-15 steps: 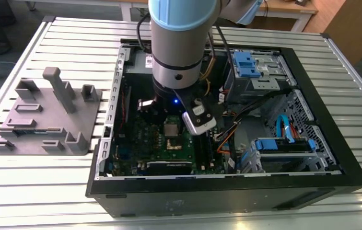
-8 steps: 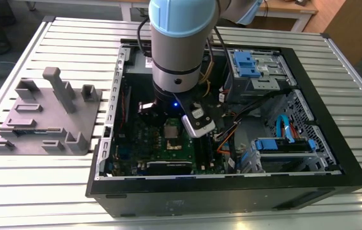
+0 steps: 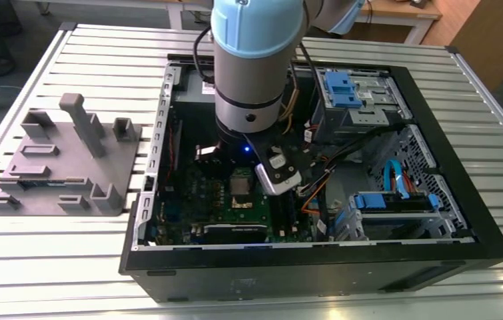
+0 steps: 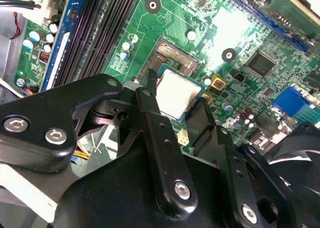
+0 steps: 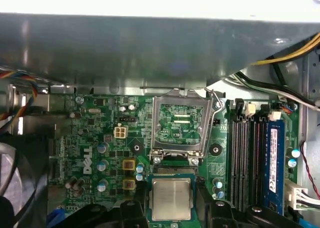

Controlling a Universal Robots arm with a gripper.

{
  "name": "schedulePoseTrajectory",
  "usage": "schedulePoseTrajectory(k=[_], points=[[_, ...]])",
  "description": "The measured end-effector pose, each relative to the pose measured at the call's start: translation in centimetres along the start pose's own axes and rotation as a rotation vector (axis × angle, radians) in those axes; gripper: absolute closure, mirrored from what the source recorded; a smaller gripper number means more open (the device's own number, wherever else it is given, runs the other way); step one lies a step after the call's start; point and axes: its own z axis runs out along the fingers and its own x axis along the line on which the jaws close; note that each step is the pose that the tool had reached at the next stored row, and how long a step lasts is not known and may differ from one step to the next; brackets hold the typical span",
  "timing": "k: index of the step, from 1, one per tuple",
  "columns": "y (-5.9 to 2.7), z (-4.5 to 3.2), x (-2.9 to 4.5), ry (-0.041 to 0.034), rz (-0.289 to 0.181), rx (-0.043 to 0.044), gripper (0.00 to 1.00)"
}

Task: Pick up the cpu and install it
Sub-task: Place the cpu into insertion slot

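The arm (image 3: 251, 60) reaches down into an open computer case (image 3: 322, 260) that lies on the slatted desk (image 3: 56, 267). The pincer (image 4: 176, 94) is clamped on the cpu (image 4: 178, 92), with one black finger (image 4: 150, 108) against each of two opposite edges of the chip. The cpu's silvery top faces up and it lies flat between the fingertips, above the green motherboard (image 5: 100, 138). In the first wrist view the cpu (image 5: 171, 198) sits just short of the socket (image 5: 172, 160); it is not yet seated. Just beyond the pincer's tips, the metal socket frame (image 5: 178, 120) is flipped open. The dark memory slots (image 5: 245, 158) run along one side of the pincer. A grey plastic fixture (image 3: 56, 167) stands on the desk well away from the pincer, outside the case.
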Motion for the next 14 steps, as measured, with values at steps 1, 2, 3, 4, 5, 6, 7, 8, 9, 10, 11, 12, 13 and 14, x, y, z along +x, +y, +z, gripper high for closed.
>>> schedulePoseTrajectory(k=[1,2,3,4,5,6,7,8,9,10,11,12,13,14], points=[[-0.06,0.03,-0.06,0.0000,0.000,0.0001,0.53],[-0.11,0.07,-0.11,-0.0001,0.000,-0.0001,0.53],[-0.19,0.11,-0.15,-0.0001,0.000,-0.0001,0.53],[-0.27,0.16,-0.16,-0.0001,0.000,0.0000,0.53],[-0.32,0.18,-0.17,-0.0001,0.000,-0.0001,0.53],[-0.32,0.18,-0.17,-0.0001,0.000,0.0002,0.53],[-0.32,0.18,-0.17,-0.0001,0.000,0.0003,0.53],[-0.32,0.18,-0.17,-0.0001,0.000,0.0003,0.53],[-0.33,0.18,-0.18,0.0000,0.000,0.0003,0.53],[-0.33,0.19,-0.18,0.0000,0.000,0.0005,0.53],[-0.33,0.22,-0.18,-0.0001,0.000,0.0007,0.53],[-0.34,0.26,-0.18,-0.0001,0.000,0.0010,0.53],[-0.37,0.30,-0.18,0.0000,0.000,0.0013,0.53],[-0.40,0.36,-0.18,0.0000,0.000,0.0014,0.53]])
